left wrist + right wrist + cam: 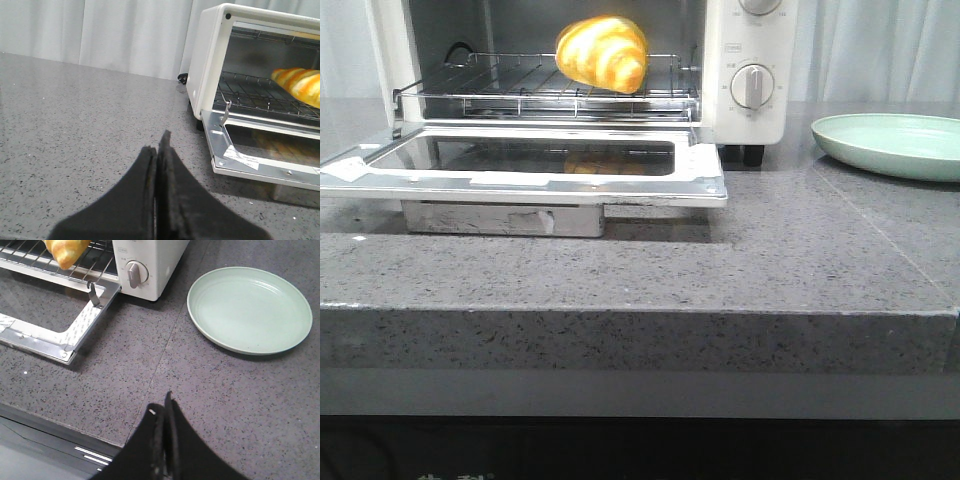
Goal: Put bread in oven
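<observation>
The bread (603, 52) lies on the wire rack (510, 85) inside the white oven (745, 60), toward the right half of the rack as the front camera sees it. Its long axis runs roughly from the back of the rack toward its front and tilts a little: the narrower end sits lower at the front right, and the broader, rounded end rises toward the back left. The orange-brown stripes cross that axis. In the left wrist view the bread (300, 85) shows as a long striped shape lying on the rack, and in the right wrist view one tapered end (66, 251) hangs just over the rack's front edge.

The oven door (530, 165) is folded fully down, flat over the grey speckled worktop (720, 260), and a faint reflection of the bread shows in its glass. A metal tray (505, 218) sits under the door.

To the right of the oven, well apart from the bread, a pale green plate (890, 145) rests on the worktop.

The left claw (157, 150) is clenched, fingers pressed together, holding nothing, above the worktop left of the oven. The right claw (165, 415) is likewise clenched on nothing, near the worktop's front edge.
</observation>
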`<act>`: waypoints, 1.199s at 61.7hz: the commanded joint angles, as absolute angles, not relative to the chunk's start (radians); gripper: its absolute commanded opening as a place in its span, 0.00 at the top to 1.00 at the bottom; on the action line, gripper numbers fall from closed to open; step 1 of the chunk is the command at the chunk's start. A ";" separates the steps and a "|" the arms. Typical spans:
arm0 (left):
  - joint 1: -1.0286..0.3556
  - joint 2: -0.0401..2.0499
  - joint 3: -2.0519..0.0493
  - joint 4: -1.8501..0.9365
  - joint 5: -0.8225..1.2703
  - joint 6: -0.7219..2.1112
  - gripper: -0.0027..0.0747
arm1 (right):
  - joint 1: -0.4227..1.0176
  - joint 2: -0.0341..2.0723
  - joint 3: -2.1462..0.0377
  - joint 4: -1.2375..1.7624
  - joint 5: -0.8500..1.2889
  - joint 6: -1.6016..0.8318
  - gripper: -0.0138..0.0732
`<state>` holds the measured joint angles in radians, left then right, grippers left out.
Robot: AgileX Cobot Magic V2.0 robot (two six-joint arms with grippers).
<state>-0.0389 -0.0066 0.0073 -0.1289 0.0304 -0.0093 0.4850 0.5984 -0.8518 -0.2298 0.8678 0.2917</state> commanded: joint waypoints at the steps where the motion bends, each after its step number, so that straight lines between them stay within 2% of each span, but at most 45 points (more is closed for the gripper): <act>1: -0.039 -0.026 0.030 -0.124 -0.046 -0.014 0.99 | 0.479 0.604 -0.876 -0.255 0.804 0.284 0.92; 74: -0.082 -0.026 0.030 -0.083 -0.096 -0.014 0.99 | 0.479 0.604 -0.876 -0.255 0.804 0.284 0.92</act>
